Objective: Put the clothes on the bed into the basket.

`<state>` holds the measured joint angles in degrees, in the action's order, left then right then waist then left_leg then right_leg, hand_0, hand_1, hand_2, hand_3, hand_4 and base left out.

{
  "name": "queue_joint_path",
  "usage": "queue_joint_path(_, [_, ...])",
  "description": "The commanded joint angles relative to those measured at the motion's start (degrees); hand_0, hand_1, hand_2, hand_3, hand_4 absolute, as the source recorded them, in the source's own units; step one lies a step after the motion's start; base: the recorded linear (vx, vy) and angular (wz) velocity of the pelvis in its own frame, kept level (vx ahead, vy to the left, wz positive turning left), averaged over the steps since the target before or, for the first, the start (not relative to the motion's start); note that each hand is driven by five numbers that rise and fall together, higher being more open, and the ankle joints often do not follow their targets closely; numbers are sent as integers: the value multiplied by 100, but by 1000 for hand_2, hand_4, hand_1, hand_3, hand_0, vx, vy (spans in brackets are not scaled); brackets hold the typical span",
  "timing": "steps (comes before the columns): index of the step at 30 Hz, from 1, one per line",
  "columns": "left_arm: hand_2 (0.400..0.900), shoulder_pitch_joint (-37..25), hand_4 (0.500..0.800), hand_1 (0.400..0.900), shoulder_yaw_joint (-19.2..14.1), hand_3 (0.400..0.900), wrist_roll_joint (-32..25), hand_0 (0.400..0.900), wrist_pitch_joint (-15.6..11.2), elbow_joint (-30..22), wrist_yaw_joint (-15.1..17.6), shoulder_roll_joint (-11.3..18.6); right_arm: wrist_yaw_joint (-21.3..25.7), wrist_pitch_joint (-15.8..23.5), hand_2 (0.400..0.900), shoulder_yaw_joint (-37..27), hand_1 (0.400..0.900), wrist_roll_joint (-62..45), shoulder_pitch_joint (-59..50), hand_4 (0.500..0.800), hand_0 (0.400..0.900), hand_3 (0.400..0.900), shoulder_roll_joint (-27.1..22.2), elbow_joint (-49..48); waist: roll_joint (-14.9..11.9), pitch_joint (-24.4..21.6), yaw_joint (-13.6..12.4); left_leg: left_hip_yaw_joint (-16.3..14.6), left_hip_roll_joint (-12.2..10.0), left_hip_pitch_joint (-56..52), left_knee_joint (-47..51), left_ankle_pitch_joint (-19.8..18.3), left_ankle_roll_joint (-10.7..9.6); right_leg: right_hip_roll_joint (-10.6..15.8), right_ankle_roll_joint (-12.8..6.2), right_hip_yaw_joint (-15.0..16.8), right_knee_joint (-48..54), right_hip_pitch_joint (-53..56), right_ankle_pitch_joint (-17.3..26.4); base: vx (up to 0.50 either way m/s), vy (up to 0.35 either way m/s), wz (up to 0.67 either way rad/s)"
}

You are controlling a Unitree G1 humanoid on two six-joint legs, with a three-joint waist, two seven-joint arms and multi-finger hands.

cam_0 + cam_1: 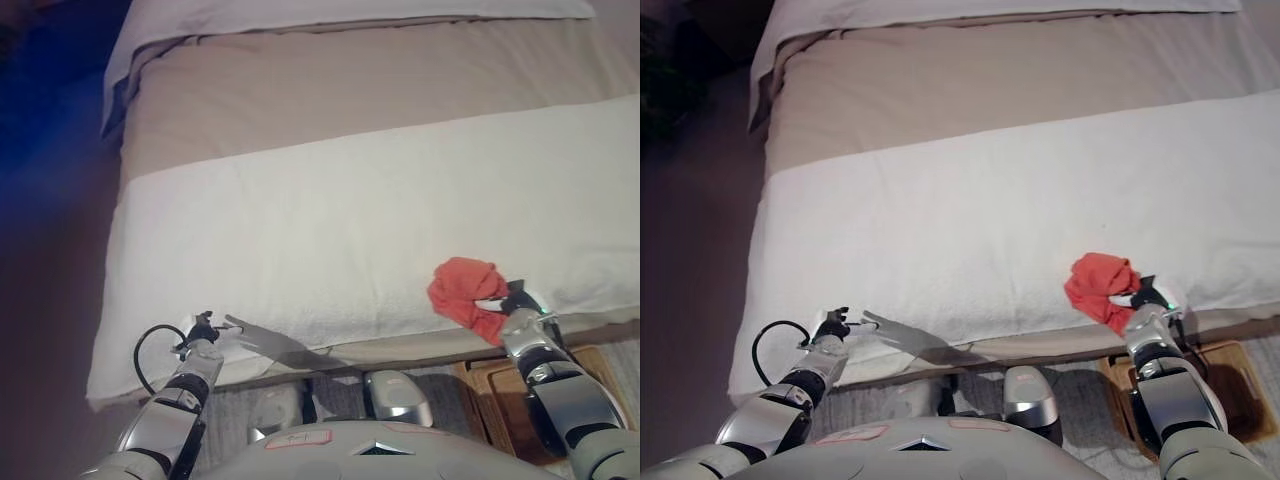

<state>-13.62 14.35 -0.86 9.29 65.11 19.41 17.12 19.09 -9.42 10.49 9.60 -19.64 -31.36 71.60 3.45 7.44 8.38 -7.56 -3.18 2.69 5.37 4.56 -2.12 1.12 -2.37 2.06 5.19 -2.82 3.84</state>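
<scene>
Crumpled red cloth garment (466, 290) bunches at the white bed's (330, 240) near edge, pinched by the right robot hand (512, 302) for lifting toward the brown wicker basket (1225, 395) below; left robot hand (203, 335) idles, fingers relaxed.

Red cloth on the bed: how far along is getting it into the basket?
Grasped, not yet delivered. The right robot hand grips the red cloth at the bed's near edge. The basket sits on the floor below. Left robot hand idles. Remaining: lift and drop it in.

A white blanket (400, 240) lies across a beige cover (350, 90), beside dark floor (690, 250).
</scene>
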Motion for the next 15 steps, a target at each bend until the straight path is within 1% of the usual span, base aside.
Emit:
queue_joint_path(1, [900, -371, 800, 900, 69, 900, 74, 900, -65, 273, 159, 426, 267, -98, 400, -210, 400, -172, -186, 500, 400, 400, -912, 599, 80, -571, 51, -224, -97, -883, -37, -753, -187, -3, -347, 295, -19, 57, -184, -21, -25, -25])
queue_joint_path(3, [900, -407, 800, 900, 75, 900, 60, 900, -52, 218, 128, 488, 253, -144, 400, -394, 400, -247, -189, 500, 400, 400, -1182, 717, 112, -579, 113, -277, -116, -925, -37, -760, -192, -24, -354, 334, -19, 71, -191, -29, -28, -25])
queue_joint_path(4, [900, -433, 800, 900, 65, 900, 38, 900, -58, 149, 123, 570, 206, -189, 400, -526, 400, -242, -179, 500, 400, 400, -1485, 867, 147, -572, 163, -332, -127, -947, -37, -752, -196, -51, -354, 376, -19, 66, -183, -25, -25, -23])
queue_joint_path(5, [900, -433, 800, 900, 66, 900, 38, 900, -57, 149, 123, 569, 205, -188, 400, -526, 400, -242, -179, 500, 400, 400, -1487, 868, 148, -570, 158, -337, -129, -950, -37, -753, -197, -53, -354, 380, -19, 67, -182, -19, -38, -23])
queue_joint_path(6, [900, -433, 800, 900, 61, 900, 37, 900, -62, 70, 60, 652, 150, -241, 400, -660, 400, -163, -142, 500, 400, 400, -1807, 1002, 183, -584, 192, -381, -141, -982, -37, -745, -210, -65, -363, 399, -19, 81, -182, -1, -24, -8])
queue_joint_path(7, [900, -424, 800, 900, 62, 900, 59, 900, -63, 29, 36, 675, 123, -250, 400, -707, 400, -104, -110, 500, 400, 400, -1924, 1046, 196, -581, 201, -396, -146, -992, -37, -739, -220, -65, -358, 391, -19, 96, -188, 1, -36, -3])
queue_joint_path(12, [900, -456, 800, 900, 152, 900, 146, 900, -73, -99, -105, 778, -123, -433, 400, -1049, 400, 193, 110, 500, 400, 400, -2676, 1629, 255, -578, 258, -337, -162, -1026, -37, -719, -249, -60, -342, 300, -19, 188, -243, 7, -34, 10])
queue_joint_path(15, [900, -474, 800, 900, 175, 900, 135, 900, -89, -219, -178, 860, -224, -455, 400, -1228, 400, 218, 128, 500, 400, 400, -3019, 1794, 299, -551, 281, -300, -156, -1026, -37, -691, -256, -55, -346, 270, -19, 204, -259, -1, -10, 2])
